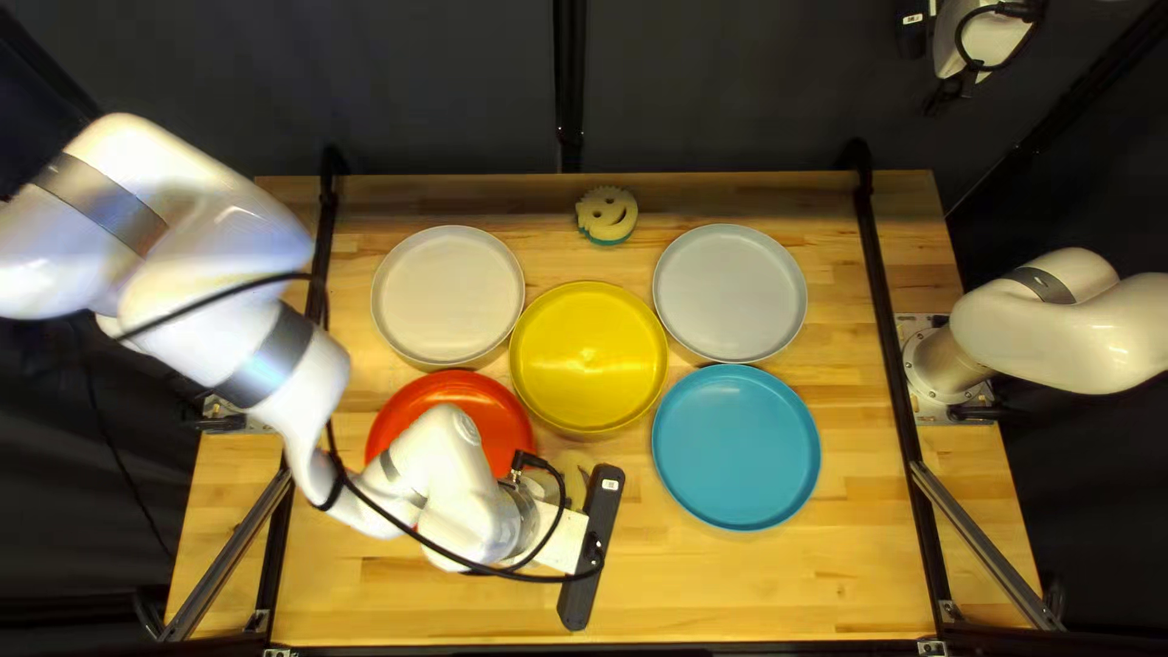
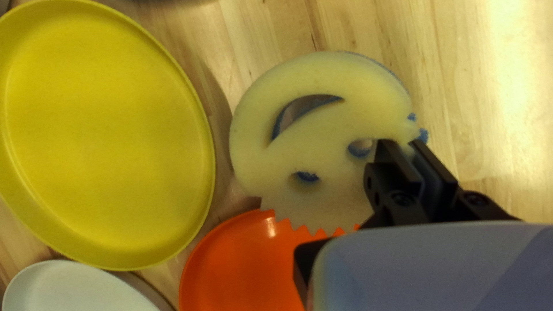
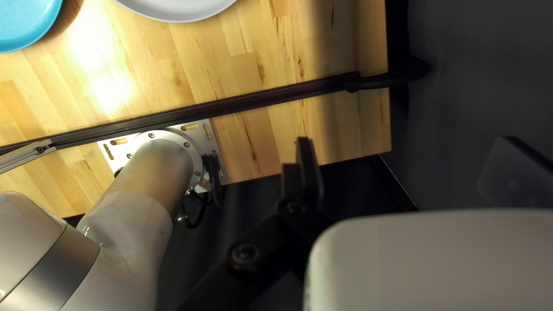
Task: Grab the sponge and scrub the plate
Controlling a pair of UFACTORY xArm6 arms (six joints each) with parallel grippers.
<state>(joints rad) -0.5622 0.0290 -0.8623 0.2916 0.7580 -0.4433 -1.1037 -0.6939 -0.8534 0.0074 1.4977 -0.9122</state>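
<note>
Left gripper [image 2: 401, 143]: clenched on the sponge [image 2: 299, 138] near its rim, one finger apparently seated at an eye hole [image 2: 362, 145]; this leaves most of the foam free for scrubbing. Blue layer [image 2: 424, 136] lies beneath, presumably the scouring face. Sponge sits over the edge of the red plate [image 2: 242, 262], beside the yellow plate [image 2: 103, 126]; intended plate undetermined. Off-centre hold may permit twisting under pressure. Right gripper [image 3: 406, 141]: released, positioned well aside, likely for clearance.
</note>
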